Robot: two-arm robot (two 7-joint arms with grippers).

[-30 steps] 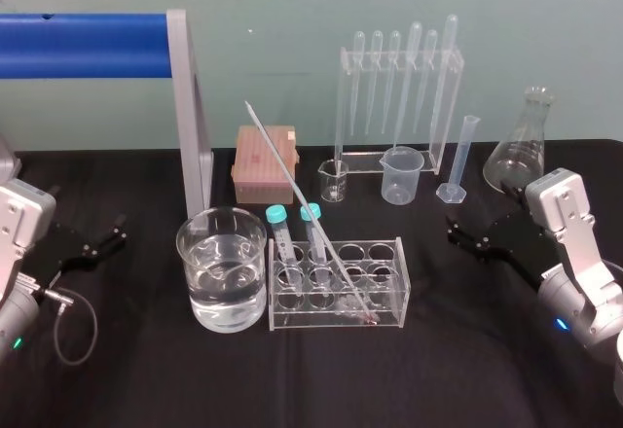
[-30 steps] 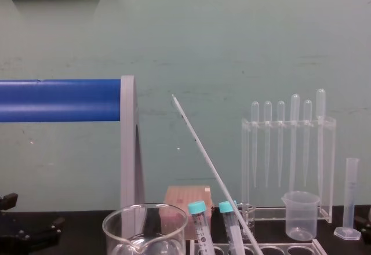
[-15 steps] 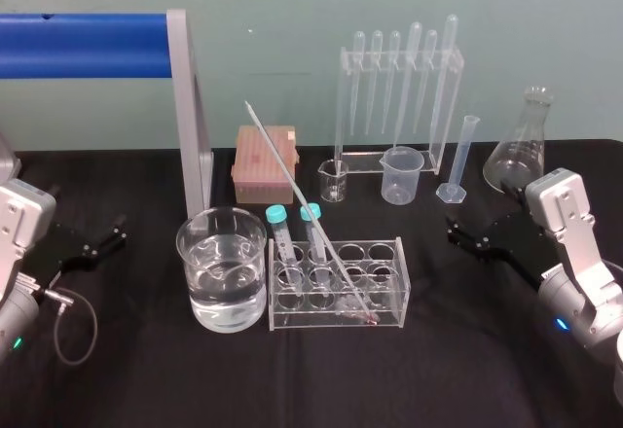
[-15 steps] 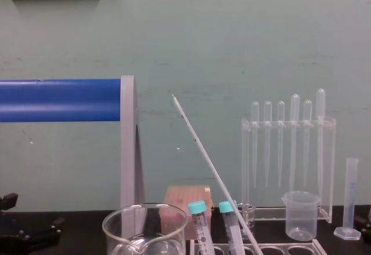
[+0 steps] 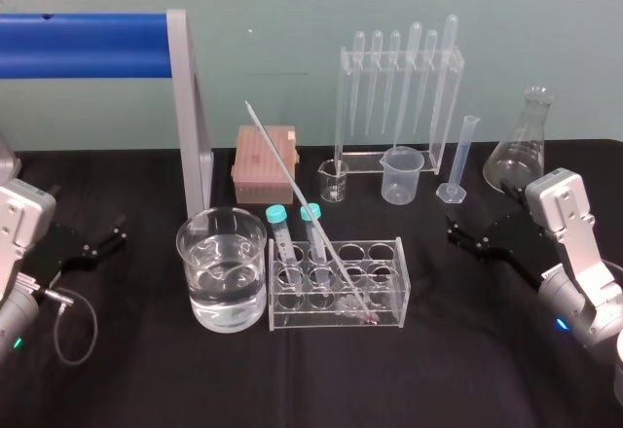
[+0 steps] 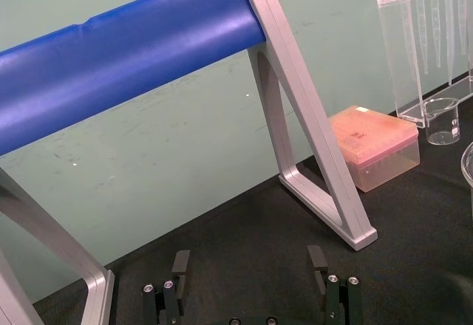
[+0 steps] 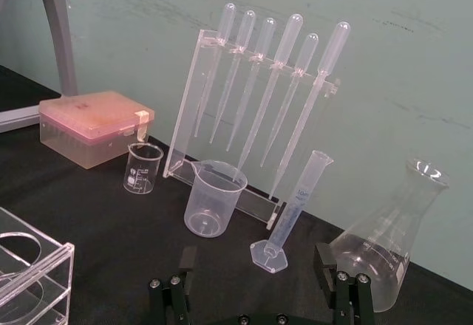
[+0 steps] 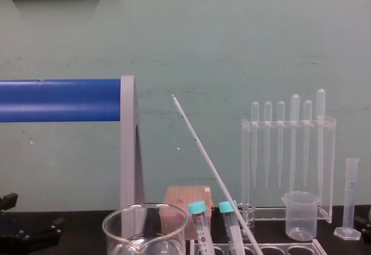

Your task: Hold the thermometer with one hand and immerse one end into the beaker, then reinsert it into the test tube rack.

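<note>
1. Two claws sit well apart from the test tube rack (image 5: 385,244), one off to each side of it, low over the black tabletop (image 5: 146,370).
2. Left claw (image 6: 248,262): released, its fingers spread wide and holding nothing, far to the rack's left.
3. Right claw (image 7: 255,260): also released and empty, off to the rack's right and pointing toward it.
4. The thermometer (image 5: 310,216) stands in the rack. Its reddish lower end rests near the rack's front right part, and the rod leans up and back to the left, so its top end rises high above the rack.
5. The beaker (image 5: 191,263) stands just beside the rack's left end, partly filled with clear liquid. I cannot tell whether the two touch.
6. Two teal-capped tubes (image 5: 277,216) lean in holes at the rack's left end, close to the thermometer.
7. Behind the rack stand a pink tip box (image 5: 263,160), a tiny glass beaker (image 5: 333,181), a small plastic beaker (image 5: 401,175) and a pipette stand (image 5: 399,58).
8. Behind and to the right of the rack are a graduated cylinder (image 5: 465,156) and a conical flask (image 5: 521,151).
</note>
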